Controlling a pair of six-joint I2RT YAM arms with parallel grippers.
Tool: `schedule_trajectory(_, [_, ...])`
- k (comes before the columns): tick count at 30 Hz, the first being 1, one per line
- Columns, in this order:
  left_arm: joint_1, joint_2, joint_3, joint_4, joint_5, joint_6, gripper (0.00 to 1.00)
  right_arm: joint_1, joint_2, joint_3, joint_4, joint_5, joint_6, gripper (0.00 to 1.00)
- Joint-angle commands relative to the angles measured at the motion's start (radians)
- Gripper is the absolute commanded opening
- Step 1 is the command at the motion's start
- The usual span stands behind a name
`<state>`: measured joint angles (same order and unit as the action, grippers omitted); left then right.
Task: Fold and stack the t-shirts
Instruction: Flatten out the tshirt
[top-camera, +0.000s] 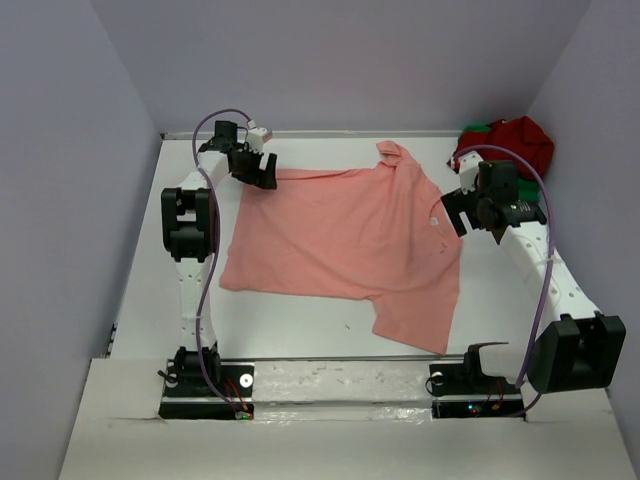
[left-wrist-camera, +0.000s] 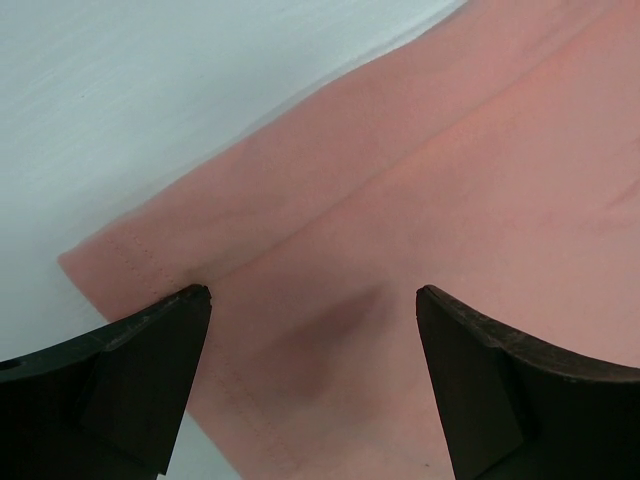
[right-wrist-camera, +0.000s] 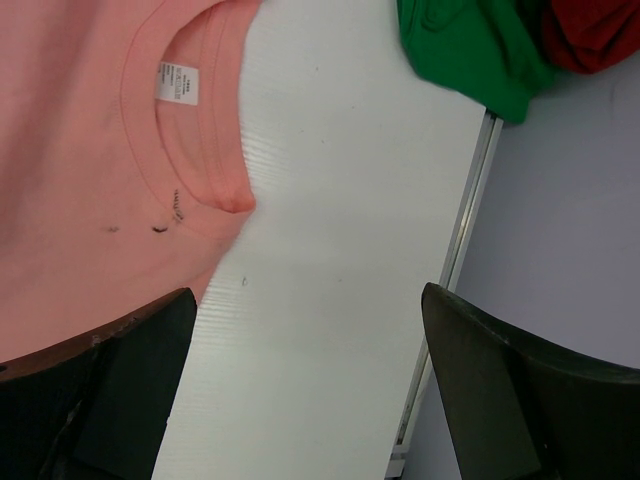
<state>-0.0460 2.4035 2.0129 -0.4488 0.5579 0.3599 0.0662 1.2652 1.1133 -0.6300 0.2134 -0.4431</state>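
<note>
Covering white table: salmon-pink t-shirt; lavender walls

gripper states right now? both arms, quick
Left gripper: open, holding nothing, over the salmon-pink t-shirt.
Right gripper: open, holding nothing, beside that shirt's collar.
</note>
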Motion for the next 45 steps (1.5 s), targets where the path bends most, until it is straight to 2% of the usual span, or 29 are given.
schedule_trajectory(1, [0.012,0.006,0.007,-0.050,-0.116,-0.033,0.99,-0.005,-0.001,0.056,-0.008,-0.012,0.017,1.00])
schedule_trajectory(10, [0.038,-0.033,-0.049,-0.068,-0.262,-0.024,0.99,-0.005,-0.004,0.056,-0.010,-0.025,0.017,1.00])
schedule_trajectory(18, [0.107,-0.040,-0.072,-0.103,-0.377,-0.075,0.99,-0.005,0.002,0.049,-0.014,-0.045,0.018,1.00])
schedule_trajectory(30, [0.133,-0.096,-0.152,-0.097,-0.411,-0.107,0.99,-0.005,0.059,0.068,-0.053,-0.163,0.037,1.00])
schedule_trajectory(36, [0.132,-0.214,-0.122,-0.117,-0.385,-0.107,0.99,-0.005,0.115,0.118,-0.079,-0.273,0.038,1.00])
schedule_trajectory(41, [0.132,-0.345,-0.149,-0.120,-0.369,-0.099,0.99,-0.005,0.236,0.161,-0.137,-0.344,0.049,1.00])
schedule_trajectory(44, [0.130,-0.452,-0.226,-0.104,-0.380,-0.085,0.99,-0.005,0.295,0.180,-0.172,-0.394,0.055,0.95])
schedule_trajectory(45, [0.132,-0.507,-0.279,-0.094,-0.388,-0.078,0.99,-0.005,0.334,0.193,-0.195,-0.408,0.055,0.90])
